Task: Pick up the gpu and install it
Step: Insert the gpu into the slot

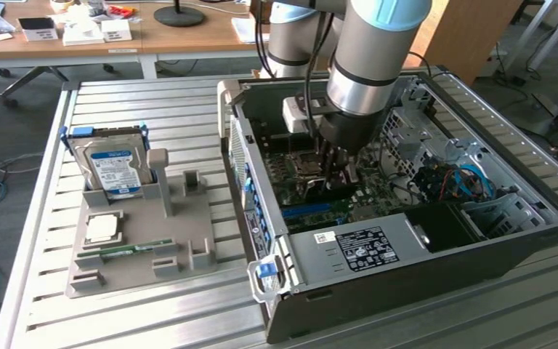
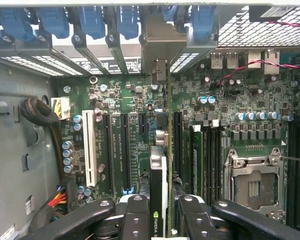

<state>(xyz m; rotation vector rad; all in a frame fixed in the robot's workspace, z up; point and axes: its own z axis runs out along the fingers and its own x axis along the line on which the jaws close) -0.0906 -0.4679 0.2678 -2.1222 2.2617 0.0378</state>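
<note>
Gripper (image 2: 159, 212) clamped on gpu (image 2: 158, 180), card edge-down inside case (image 1: 386, 305) above motherboard (image 2: 140, 95); recommended: keep card square to its slot, bracket toward rear opening, seat with even pressure.

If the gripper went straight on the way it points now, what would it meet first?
The gripper, shut on the gpu, points at the motherboard. The card's leading edge would likely meet the board's expansion slots first. How much gap remains is unclear.
</note>
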